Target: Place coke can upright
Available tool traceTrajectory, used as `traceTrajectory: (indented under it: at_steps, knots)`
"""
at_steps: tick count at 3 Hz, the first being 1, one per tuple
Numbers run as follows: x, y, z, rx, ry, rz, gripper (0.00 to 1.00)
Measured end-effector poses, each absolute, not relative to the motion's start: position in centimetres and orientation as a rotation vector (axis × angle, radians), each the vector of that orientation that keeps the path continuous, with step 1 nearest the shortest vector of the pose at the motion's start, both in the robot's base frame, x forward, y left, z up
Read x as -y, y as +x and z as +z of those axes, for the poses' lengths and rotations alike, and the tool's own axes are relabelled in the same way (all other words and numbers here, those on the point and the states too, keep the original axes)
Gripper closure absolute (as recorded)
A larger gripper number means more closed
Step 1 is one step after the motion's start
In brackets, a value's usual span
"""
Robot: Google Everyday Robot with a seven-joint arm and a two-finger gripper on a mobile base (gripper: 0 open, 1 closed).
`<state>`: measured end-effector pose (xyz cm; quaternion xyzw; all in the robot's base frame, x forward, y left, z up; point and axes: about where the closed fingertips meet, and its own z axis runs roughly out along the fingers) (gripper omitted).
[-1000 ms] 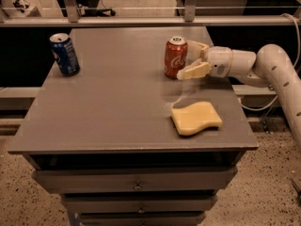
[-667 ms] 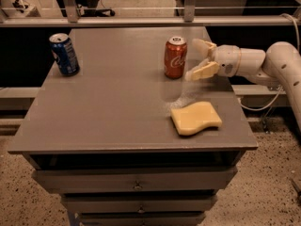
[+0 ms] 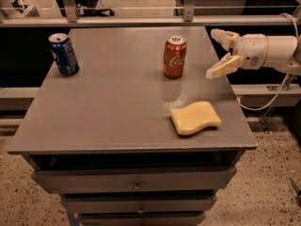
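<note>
The red coke can [image 3: 174, 57] stands upright on the grey table top [image 3: 117, 107], near the back right of the middle. My gripper [image 3: 216, 53] is to the right of the can, at about its height and well apart from it. Its two cream fingers [image 3: 224, 66] are spread wide open with nothing between them. The white arm reaches in from the right edge of the view.
A blue soda can [image 3: 63, 53] stands upright at the back left of the table. A yellow sponge [image 3: 195, 118] lies near the front right corner. Drawers sit below the table front. A metal rail runs behind the table.
My gripper has drawn back to the right, away from the coke can, with its fingers open. The can has stayed upright in place.
</note>
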<state>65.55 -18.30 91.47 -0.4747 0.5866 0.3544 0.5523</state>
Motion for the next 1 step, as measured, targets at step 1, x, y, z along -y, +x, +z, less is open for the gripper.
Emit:
traceTrajectory:
  at_steps: [1]
  knots:
    - [18.30, 65.39, 91.59, -1.387, -1.132, 0.836, 0.00]
